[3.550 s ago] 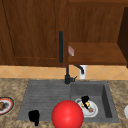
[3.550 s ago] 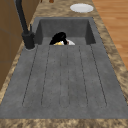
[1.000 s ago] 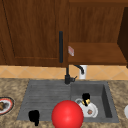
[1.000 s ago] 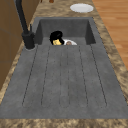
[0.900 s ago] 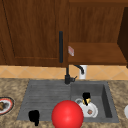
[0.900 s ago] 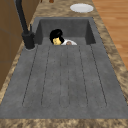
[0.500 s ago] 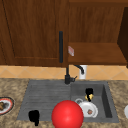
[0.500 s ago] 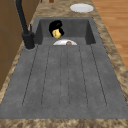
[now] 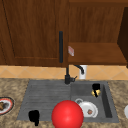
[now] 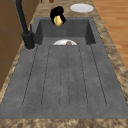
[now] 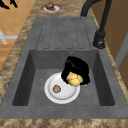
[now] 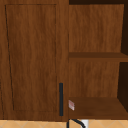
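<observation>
Sponge-like yellow lump (image 9: pixel 95 93) sits in the curled fingers of the right hand (image 9: pixel 96 87), right of centre in the front view, above the sink basin (image 9: pixel 106 100) and up and to the right of the white plate (image 9: pixel 87 109) with a brown scrap of food (image 9: pixel 90 112) on it; a red ball (image 9: pixel 67 114) fills the lower middle, the left hand (image 9: pixel 34 116) hangs at the lower left with its fingers seemingly relaxed, and a plate with food (image 9: pixel 4 105) lies at the far left edge. In the left side view, that hand (image 10: pixel 57 14) grips the lump (image 10: pixel 58 21) near the top centre, over the basin's far end, with the black faucet (image 10: pixel 25 27) at the upper left. In the right side view, the hand (image 11: pixel 76 68) holds the lump (image 11: pixel 74 78) over the plate's (image 11: pixel 60 96) right rim. In the upper view, a closed cabinet door (image 12: pixel 32 57) takes the left and open shelves (image 12: pixel 96 106) the right. A risk, as I judge it: much of the lump bulges out below the fingers, so a loosened grip could drop it onto the dirty plate.
</observation>
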You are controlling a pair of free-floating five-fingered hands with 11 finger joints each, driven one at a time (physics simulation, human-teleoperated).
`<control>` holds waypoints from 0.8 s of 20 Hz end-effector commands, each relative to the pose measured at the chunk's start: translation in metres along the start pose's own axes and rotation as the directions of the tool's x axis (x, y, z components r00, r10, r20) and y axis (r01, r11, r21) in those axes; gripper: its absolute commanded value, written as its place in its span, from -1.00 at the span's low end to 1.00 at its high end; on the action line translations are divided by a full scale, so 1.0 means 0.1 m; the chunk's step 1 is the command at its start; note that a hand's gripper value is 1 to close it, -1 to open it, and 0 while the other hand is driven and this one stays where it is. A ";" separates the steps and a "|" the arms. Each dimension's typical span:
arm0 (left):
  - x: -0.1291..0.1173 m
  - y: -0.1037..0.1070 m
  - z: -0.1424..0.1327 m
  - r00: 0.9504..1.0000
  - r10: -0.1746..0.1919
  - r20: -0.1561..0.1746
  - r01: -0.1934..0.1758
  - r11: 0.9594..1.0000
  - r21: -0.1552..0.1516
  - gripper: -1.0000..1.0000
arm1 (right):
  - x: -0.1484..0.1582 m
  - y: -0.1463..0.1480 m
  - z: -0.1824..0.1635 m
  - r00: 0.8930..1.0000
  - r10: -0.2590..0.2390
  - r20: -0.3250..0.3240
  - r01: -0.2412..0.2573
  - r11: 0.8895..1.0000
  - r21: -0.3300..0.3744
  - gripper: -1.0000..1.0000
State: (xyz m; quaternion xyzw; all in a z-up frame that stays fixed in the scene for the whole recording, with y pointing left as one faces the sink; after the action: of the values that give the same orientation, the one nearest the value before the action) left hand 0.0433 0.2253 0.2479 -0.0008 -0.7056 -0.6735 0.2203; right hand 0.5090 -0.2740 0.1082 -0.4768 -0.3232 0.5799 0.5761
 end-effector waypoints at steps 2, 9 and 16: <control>0.00 0.00 0.00 1.000 0.000 0.000 0.000 1.000 0.000 0.00 | -0.39 -0.26 0.16 1.000 -0.020 -0.019 0.020 1.000 0.003 1.00; 0.00 0.00 0.00 1.000 0.000 0.000 0.000 1.000 0.000 0.00 | -0.92 -0.52 0.42 0.999 -0.029 -0.018 0.029 1.000 0.010 1.00; 0.00 0.00 0.00 1.000 0.000 0.000 0.000 1.000 0.000 0.00 | -1.41 -0.60 0.61 0.999 -0.041 0.000 0.041 0.999 0.011 1.00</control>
State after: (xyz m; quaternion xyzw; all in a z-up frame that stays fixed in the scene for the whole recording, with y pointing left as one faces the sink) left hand 0.0433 0.2253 0.2479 -0.0008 -0.7056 -0.6735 0.2203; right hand 0.4662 -0.3760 0.2012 -0.4748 -0.3258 0.5778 0.5784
